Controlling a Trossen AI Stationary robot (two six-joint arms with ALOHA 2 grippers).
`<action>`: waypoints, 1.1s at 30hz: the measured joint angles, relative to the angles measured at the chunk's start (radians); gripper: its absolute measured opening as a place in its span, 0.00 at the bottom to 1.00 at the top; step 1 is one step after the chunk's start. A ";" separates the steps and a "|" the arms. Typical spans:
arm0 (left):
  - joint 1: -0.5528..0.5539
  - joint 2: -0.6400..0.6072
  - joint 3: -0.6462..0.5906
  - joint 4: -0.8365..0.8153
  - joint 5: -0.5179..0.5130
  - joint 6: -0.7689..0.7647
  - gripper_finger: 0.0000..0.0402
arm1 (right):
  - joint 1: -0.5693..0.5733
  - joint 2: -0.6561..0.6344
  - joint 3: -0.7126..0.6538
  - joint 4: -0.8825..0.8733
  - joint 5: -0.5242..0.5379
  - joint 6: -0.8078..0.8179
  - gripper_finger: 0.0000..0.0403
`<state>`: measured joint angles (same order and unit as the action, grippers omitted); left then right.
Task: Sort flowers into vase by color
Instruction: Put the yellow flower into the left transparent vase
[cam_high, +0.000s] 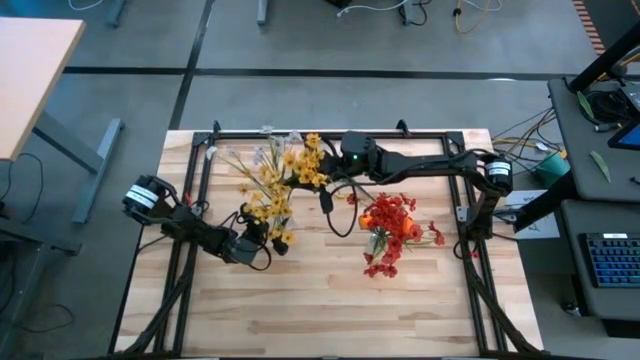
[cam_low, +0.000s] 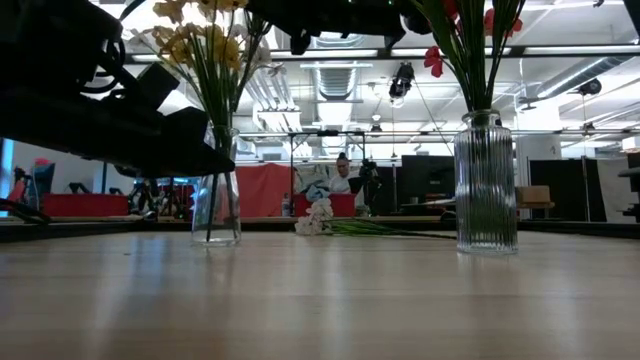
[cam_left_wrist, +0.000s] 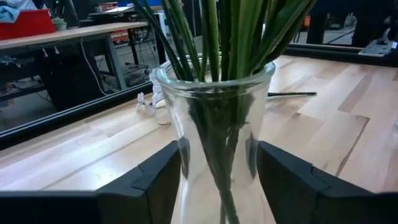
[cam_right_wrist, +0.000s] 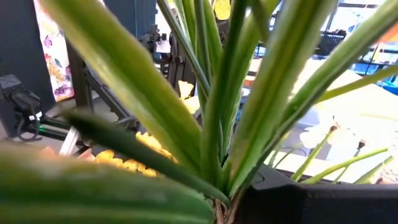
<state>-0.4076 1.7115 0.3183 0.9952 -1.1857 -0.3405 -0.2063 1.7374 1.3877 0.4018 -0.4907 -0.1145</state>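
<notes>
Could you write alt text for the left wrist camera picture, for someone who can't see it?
A clear glass vase full of green flower stems fills the middle, with the left gripper and its two dark jaws standing either side of it, close to the glass. Behind it, white flowers lie on the wooden table.

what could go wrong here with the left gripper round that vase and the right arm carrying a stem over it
1. The left gripper straddles the smooth clear vase; an off-centre squeeze might tip or slide it.
2. The right gripper holds a leafy stem above the crowded yellow flowers; lowering it could snag them.
3. White flowers lie on the table behind, where a swinging arm might brush them.
</notes>
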 joint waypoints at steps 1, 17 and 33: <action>0.000 0.000 0.000 0.000 0.000 0.000 0.47 | 0.002 0.000 0.000 0.000 0.003 -0.001 0.03; 0.002 0.000 0.008 -0.001 0.001 0.000 0.43 | 0.008 0.053 0.011 0.006 0.022 0.010 0.03; 0.002 0.000 0.008 -0.002 0.000 -0.005 0.43 | 0.010 0.092 0.008 0.001 0.024 0.009 0.05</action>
<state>-0.4057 1.7119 0.3267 0.9928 -1.1854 -0.3450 -0.1965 1.8290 1.3960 0.4026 -0.4666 -0.1055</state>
